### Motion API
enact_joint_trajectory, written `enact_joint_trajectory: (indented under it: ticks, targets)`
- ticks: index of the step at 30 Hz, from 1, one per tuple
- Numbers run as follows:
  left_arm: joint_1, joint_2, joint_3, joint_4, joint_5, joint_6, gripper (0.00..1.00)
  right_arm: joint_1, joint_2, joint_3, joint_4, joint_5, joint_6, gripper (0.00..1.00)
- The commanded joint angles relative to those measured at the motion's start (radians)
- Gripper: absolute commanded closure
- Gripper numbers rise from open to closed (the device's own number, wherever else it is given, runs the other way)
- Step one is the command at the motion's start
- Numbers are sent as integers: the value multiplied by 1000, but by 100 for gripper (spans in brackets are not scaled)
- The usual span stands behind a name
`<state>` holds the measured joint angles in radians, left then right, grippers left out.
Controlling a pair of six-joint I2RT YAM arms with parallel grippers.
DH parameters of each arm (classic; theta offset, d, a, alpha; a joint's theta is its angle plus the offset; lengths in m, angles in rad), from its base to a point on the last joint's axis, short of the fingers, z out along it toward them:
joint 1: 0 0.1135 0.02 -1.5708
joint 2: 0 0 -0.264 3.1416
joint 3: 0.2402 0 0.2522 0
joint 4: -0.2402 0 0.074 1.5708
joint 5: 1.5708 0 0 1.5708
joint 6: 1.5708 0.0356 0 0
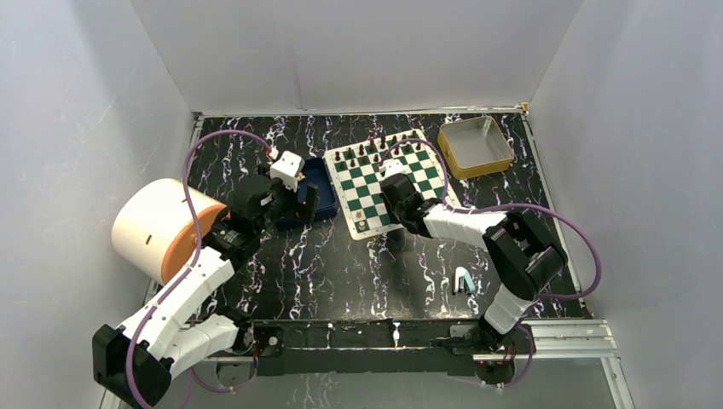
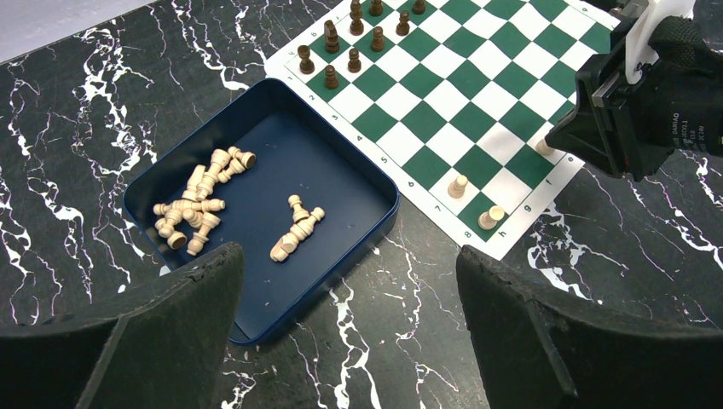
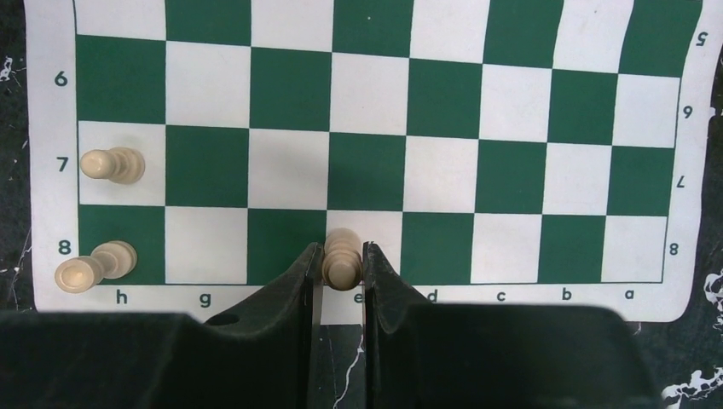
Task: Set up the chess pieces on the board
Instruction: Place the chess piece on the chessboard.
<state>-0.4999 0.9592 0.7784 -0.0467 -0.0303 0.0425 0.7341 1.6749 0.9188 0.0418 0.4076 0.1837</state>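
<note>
Left gripper: jaws wide apart and holding nothing, hanging over the near corner of the blue tray.
- The loose cream pieces lie on their sides in a tangled heap at the tray's left. A smaller cluster lies nearer the middle.
- Risk: if you close on the heap you may lift two pieces at once, or pinch a rounded stem that squirts out sideways. The smaller cluster looks like the safer pick.
- Risk: a low approach could catch a finger on the tray wall and drag the tray.

Board:
- The dark pieces stand along the far side.
- Two cream pieces stand in the h file, one on h7 and one on h8.
- The mat edge looks slightly wavy at its right, so a piece set there may rock.

Right gripper: clamped on a cream piece over the white e8 square at the board's near edge. You cannot tell from here whether its base is touching the mat.
- Risk: if you let go before the base is seated, the piece may topple or roll off the border.
- Risk: if it clings to one pad, pulling away will tip it.
- Risk: the two arms are working close together. If you bring the left arm toward the g and h files while the right arm sits there, you could knock the h7 and h8 pieces.
</note>
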Motion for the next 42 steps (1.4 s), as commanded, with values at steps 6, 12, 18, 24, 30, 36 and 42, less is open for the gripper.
enact_joint_trajectory:
  ticks: [6, 12, 18, 24, 30, 36, 42]
  targets:
    - [-5, -23, 5, 11, -6, 8, 9, -11, 18, 100, -152, 14, 20, 81]
    - [-5, -25, 5, 10, -7, 8, 8, -10, 35, 83, -120, 10, 26, 81]
    - [-5, -25, 5, 10, -6, 8, 8, -11, 44, 81, -117, 14, 35, 64]
    - [-5, -24, 4, 10, -8, 8, 9, -11, 17, 88, -116, 13, 36, 56]
    - [-5, -6, -1, 17, -51, -21, 7, -11, -27, 122, -175, 7, 39, 41]
    - [-5, 85, 34, -23, -152, -107, 5, -10, -182, 139, -250, -18, 45, 9]
    - [1, 301, 216, -210, -165, -117, 14, -11, -405, 82, -275, -45, 34, 1]
